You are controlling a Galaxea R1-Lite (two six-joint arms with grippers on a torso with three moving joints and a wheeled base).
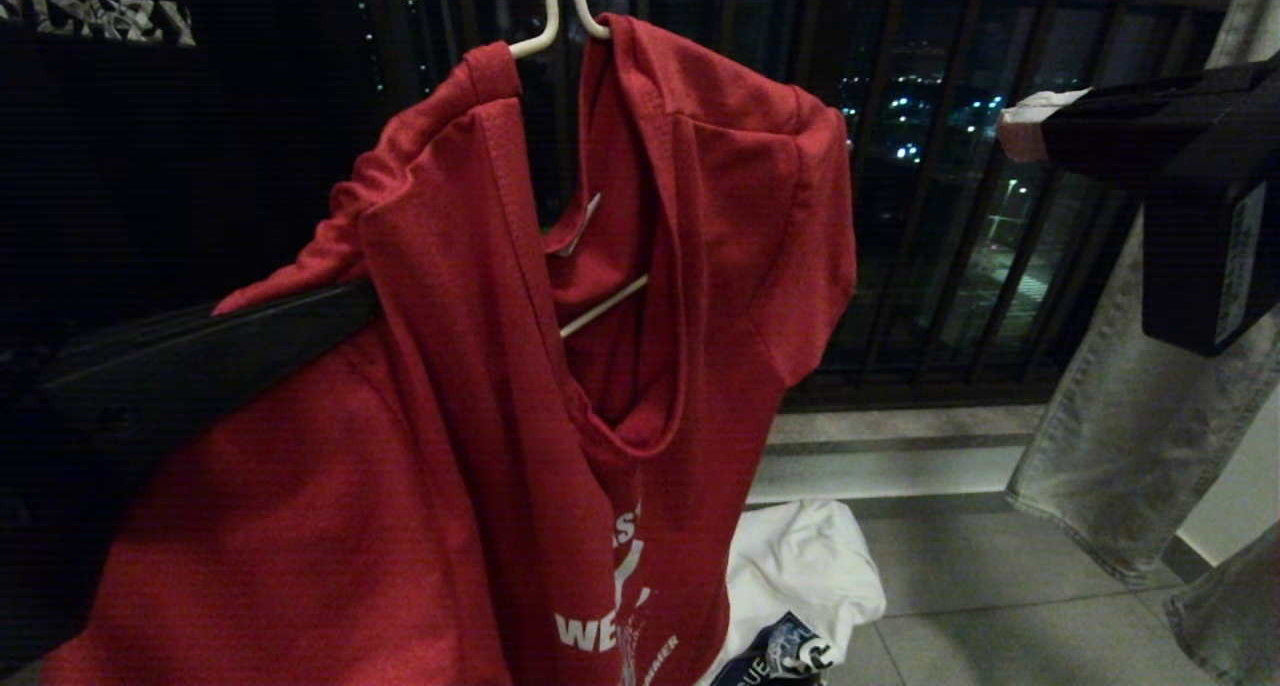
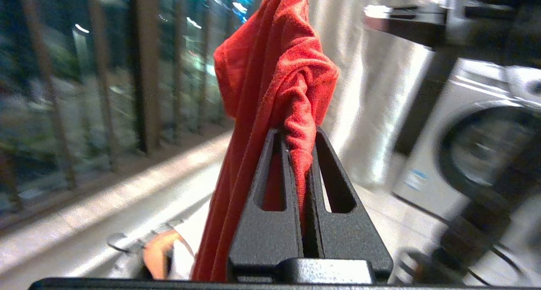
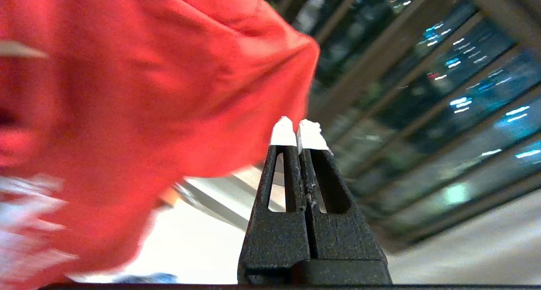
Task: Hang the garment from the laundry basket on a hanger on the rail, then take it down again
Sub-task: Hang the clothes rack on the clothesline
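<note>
Head view: you are seeing the red garment (image 1: 450,386) hanging bunched on the white hanger (image 1: 560,11), the right gripper (image 1: 1020,126) hovering apart beside it. Left wrist view: your left gripper (image 2: 301,131) is pinching a fold of the garment. Right wrist view: the white-tipped fingers (image 3: 310,135) are pressing together, holding nothing.

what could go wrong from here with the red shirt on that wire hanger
The left gripper is shut on a fold of the red T-shirt, so pulling could drag the white wire hanger along. The collar looks bunched on the hanger and may snag. The right gripper is shut, holding nothing, steadying nothing.
</note>
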